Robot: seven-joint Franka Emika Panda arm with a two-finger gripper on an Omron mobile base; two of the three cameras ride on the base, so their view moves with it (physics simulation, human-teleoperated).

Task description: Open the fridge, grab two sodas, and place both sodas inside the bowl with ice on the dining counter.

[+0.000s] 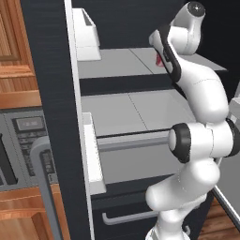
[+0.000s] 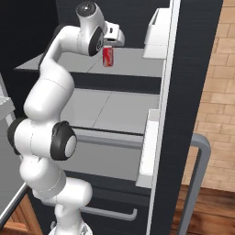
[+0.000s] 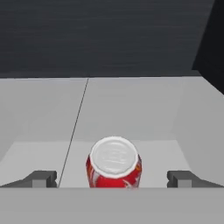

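Fridge stands open, grey shelves exposed, arm reaching in toward the upper shelf. Hand view, left to right: left fingertip at about 8 o'clock from the soda can, can dead centre between, right fingertip at about 4 o'clock. Gripper jaws are spread wide, clamped on nothing; clear gaps both sides of the can, no contact visible. Can stands upright on the upper shelf, silver top facing the hand camera, so its long axis runs vertical and roughly along the hand's line of sight, the hand looking down on it from above and slightly behind. Right base view: can sits just below the gripper, roughly 6 o'clock from it, slightly right of the shelf's middle. Left base view: just a red sliver of the can past the forearm. Judgement: can is aligned between the fingers; next move probably a short descent, then close. Second soda not seen.
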